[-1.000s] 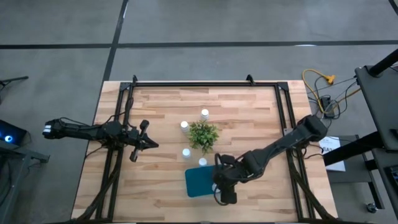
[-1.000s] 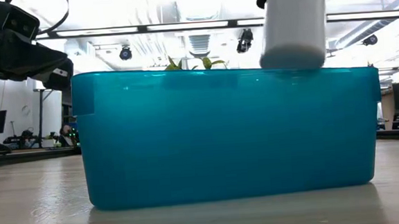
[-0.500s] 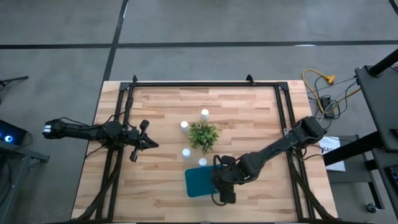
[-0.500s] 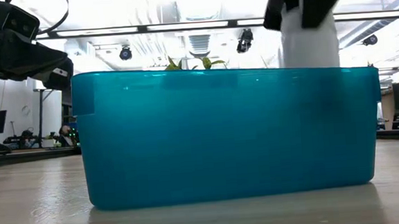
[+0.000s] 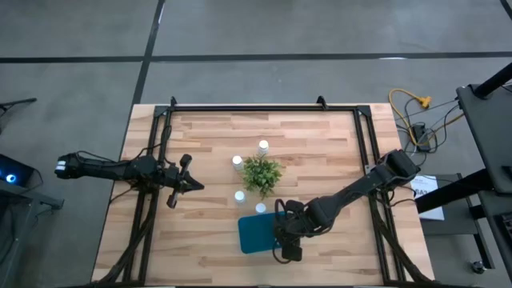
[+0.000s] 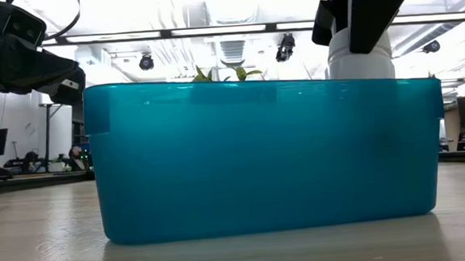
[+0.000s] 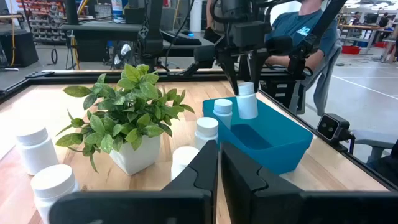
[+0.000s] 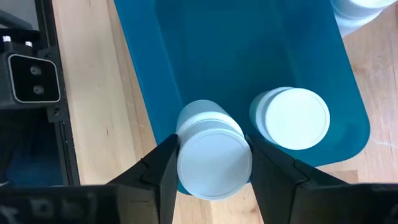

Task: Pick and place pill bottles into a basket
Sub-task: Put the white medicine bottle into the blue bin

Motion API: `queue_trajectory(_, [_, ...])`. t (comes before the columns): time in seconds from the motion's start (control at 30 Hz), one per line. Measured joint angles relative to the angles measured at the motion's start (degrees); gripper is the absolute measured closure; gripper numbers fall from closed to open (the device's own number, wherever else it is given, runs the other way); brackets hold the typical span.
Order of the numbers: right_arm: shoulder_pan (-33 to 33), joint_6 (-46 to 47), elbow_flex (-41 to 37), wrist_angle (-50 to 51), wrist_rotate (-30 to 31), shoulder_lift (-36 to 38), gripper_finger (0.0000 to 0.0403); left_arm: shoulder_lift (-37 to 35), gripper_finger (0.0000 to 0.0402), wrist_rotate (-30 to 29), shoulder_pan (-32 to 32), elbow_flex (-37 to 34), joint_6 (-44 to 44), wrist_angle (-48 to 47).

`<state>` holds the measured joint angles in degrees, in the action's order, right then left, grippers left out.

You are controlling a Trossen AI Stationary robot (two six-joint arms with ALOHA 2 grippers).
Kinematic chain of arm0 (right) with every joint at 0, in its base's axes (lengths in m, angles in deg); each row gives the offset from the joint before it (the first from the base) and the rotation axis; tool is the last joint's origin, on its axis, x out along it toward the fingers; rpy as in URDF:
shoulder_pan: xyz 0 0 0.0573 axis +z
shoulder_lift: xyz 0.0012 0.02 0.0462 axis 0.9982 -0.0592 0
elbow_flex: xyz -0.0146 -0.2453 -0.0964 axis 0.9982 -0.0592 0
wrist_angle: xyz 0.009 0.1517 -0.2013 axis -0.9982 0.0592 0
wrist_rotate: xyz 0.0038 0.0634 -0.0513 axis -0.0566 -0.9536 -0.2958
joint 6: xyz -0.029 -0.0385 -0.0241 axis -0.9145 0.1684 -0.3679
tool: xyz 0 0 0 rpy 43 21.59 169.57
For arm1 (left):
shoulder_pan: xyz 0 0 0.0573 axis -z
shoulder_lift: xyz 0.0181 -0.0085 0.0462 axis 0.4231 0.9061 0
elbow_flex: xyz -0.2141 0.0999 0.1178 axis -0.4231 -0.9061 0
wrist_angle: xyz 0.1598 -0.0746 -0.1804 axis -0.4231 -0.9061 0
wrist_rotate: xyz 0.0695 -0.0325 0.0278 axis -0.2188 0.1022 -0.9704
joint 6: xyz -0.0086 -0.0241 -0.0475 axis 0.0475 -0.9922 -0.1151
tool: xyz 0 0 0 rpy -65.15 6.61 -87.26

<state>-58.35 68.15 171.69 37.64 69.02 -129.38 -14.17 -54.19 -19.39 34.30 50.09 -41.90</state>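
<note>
The teal basket (image 5: 258, 233) lies near the table's front edge. My right gripper (image 5: 286, 238) is above its right end, shut on a white pill bottle (image 6: 361, 58) that is upright with its lower part below the basket's rim (image 6: 262, 82). A second bottle (image 8: 292, 118) stands inside the basket. Several more bottles stand on the table around the green plant (image 5: 262, 174): one (image 5: 263, 146) behind it, one (image 5: 237, 161) at its left, one (image 5: 239, 197) in front, one (image 5: 260, 209) by the basket's far side. My left gripper (image 5: 186, 182) is shut and empty, left of the plant. My right gripper pinches the bottle's cap (image 8: 186, 149) between its two fingers (image 8: 158, 168), one on each side. The fingers come from above, pointing down. The bottle is upright, partly inside the basket; whether its bottom rests on the basket's floor, I cannot tell.
The plant's white pot (image 7: 134, 155) stands between the loose bottles. A black metal frame (image 5: 264, 108) runs along the table's edges. A seated person (image 7: 311, 31) shows beyond the table's right side. Bare wood (image 5: 200, 232) lies left of the basket.
My right gripper has gone down with the bottle. The bottle's bottom was level with the basket's rim a second ago and is now below it, inside the basket. The bottle has stayed upright.
</note>
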Motion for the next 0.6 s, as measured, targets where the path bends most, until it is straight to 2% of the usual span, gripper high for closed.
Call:
queue_trajectory(0.37, [-0.02, 0.04, 0.59, 1.54, -1.48, -0.32, 0.0256, 0.00, 0.0401, -0.01, 0.01, 0.02, -0.02, 0.00])
queue_trajectory(0.6, [0.00, -0.73, 3.89, 4.51, 0.44, -0.32, 0.0256, -0.02, 0.0401, 0.01, -0.01, 0.01, -0.07, 0.00])
